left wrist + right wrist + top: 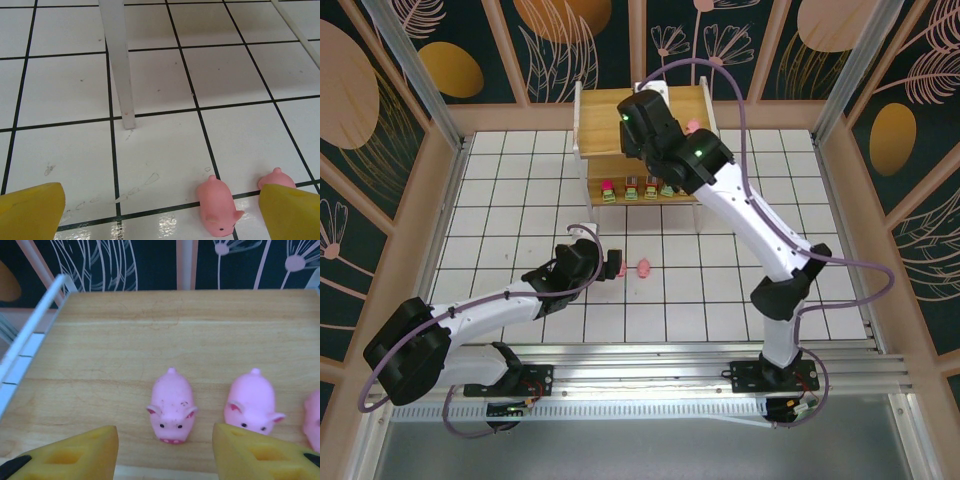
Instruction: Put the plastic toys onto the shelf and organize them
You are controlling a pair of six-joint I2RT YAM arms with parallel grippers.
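On the shelf's (603,118) top board (125,340) three pink pigs stand in a row. The left one (171,405) sits just ahead of my right gripper (165,450), which is open and touches nothing. A second pig (251,401) is beside the right finger, and a third (314,417) is at the frame edge. Several blocky toys (631,188) line the lower tier. On the floor, my left gripper (160,202) is wide open short of a pig (217,207) that lies near its right finger. Another pig (274,177) peeks out behind that finger.
A white shelf leg (120,65) stands on the tiles ahead of the left gripper. My right arm (720,190) stretches over the shelf front. Wooden walls (440,150) ring the white tiled floor (520,200).
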